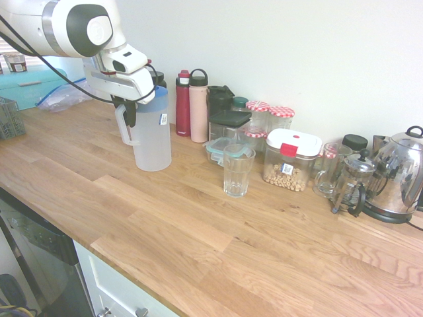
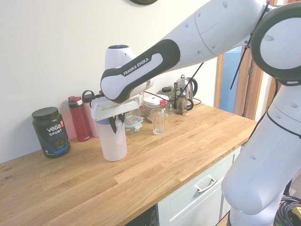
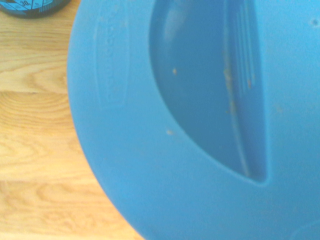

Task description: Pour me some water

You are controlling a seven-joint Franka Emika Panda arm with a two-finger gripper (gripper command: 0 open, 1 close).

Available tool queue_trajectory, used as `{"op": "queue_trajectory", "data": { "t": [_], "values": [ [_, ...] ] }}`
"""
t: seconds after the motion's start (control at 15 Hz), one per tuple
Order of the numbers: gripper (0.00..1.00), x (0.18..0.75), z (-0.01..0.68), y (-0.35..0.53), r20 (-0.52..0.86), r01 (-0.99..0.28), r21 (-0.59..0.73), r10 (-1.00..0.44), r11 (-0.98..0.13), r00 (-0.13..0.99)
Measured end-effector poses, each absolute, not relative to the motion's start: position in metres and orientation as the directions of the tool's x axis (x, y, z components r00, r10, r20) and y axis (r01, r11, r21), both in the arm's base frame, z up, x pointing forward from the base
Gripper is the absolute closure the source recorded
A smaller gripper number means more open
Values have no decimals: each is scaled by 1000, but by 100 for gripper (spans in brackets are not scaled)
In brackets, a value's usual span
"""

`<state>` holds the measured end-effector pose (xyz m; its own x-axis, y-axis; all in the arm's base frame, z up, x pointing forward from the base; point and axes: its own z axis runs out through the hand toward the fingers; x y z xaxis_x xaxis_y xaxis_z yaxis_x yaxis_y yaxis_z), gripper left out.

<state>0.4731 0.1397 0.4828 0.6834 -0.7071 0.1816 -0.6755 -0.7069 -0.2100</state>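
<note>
The gripper (image 1: 130, 112) is clenched on the handle (image 1: 123, 127) of the jug (image 1: 152, 135), taken from above with the fingers pointing steeply down. The jug is a frosted plastic pitcher with a blue lid (image 3: 200, 125), and its base looks to be on or just above the counter (image 1: 198, 224); the exterior views do not settle which.

In the first exterior view the jug sits at about 10 o'clock from the glass (image 1: 238, 170), near but clearly apart. The glass stands upright and looks empty, with open wood between the two. Behind the jug, at its 1 o'clock, are a red bottle (image 1: 183, 104) and a pink bottle (image 1: 198, 107). At 3 o'clock from the glass is a box (image 1: 291, 160) of nuts.

The jug's walls are thin plastic, so they would likely flex if squeezed. The handle is the stiff part and the right place to hold. How much water is inside cannot be read through the frosted wall. If it is full, it will be heavy and will pull away from the handle, tending to swing in a narrow grip. The wrist view shows a ridged finger recess in the lid, not an opening for the water to come out of.

The glass is light and breakable, and a knock from the jug's rim would topple it. The spout should stay above it without touching.
</note>
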Motion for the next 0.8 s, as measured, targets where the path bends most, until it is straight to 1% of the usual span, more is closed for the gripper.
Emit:
{"op": "queue_trajectory", "data": {
  "t": [0.07, 0.4, 0.8],
  "values": [
    [0, 480, 481, 140, 179, -676, -207, -707, -707, 684],
    [0, 499, 482, 136, 176, -687, -177, -709, -705, 683],
    [0, 485, 503, 135, 172, -697, -122, -706, -707, 687]
  ]
}}
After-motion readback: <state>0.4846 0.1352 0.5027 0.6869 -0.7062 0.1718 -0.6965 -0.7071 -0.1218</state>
